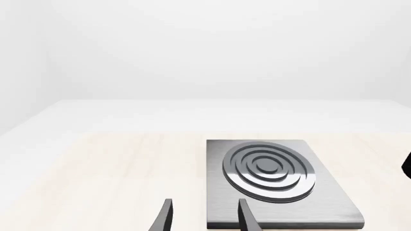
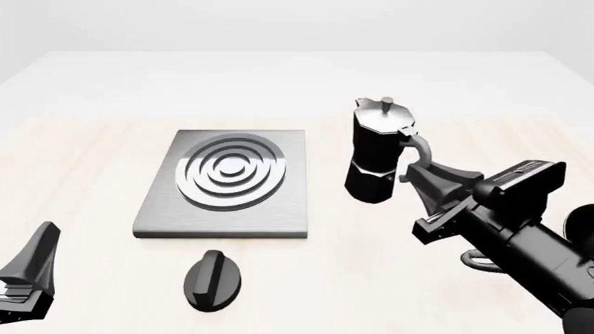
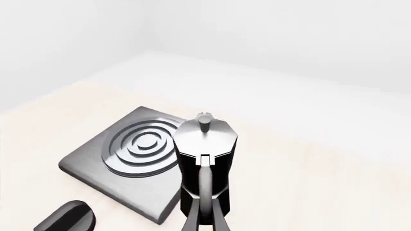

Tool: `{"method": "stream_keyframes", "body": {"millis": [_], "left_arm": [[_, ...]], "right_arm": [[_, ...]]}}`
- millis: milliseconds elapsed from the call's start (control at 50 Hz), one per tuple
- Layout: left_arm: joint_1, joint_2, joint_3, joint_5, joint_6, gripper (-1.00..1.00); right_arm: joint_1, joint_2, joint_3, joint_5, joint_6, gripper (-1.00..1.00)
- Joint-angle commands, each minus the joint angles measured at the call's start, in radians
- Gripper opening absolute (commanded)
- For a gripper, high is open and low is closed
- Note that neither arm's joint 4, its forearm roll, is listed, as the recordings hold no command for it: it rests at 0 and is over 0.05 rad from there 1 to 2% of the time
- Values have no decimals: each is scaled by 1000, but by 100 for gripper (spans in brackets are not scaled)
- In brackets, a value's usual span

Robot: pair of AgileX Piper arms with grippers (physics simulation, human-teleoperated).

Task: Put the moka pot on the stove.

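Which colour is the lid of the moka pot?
Silver, on the black moka pot; the lid shows best in the right wrist view.

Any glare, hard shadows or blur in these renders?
Front view: even light, only a faint shadow under the moka pot. Left wrist view: bright sheen along the stove rings, everything sharp. Right wrist view: soft highlight on the pot's lid, no blur.

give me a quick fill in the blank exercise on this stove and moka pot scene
1. The moka pot stands on the table to the ____ of the stove in the front view.
2. The right end effector is at the pot's ____.
3. The black knob lies on the ____, near the stove's front edge.
4. The stove's burner rings hold ____.

Missing words: right; handle; table; nothing
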Motion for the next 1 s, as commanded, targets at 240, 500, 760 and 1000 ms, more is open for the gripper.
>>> {"method": "stream_keyframes", "body": {"millis": [240,500,760,1000], "left_arm": [[0,0,0,0,0,100],[0,0,0,0,0,100],[0,0,0,0,0,100],[0,0,0,0,0,100]], "right_arm": [[12,-111,-135,165,-30,-100],[23,-43,-208,154,-37,-100],[26,75,-276,108,-36,-100],[24,171,-344,76,-34,-100]]}}
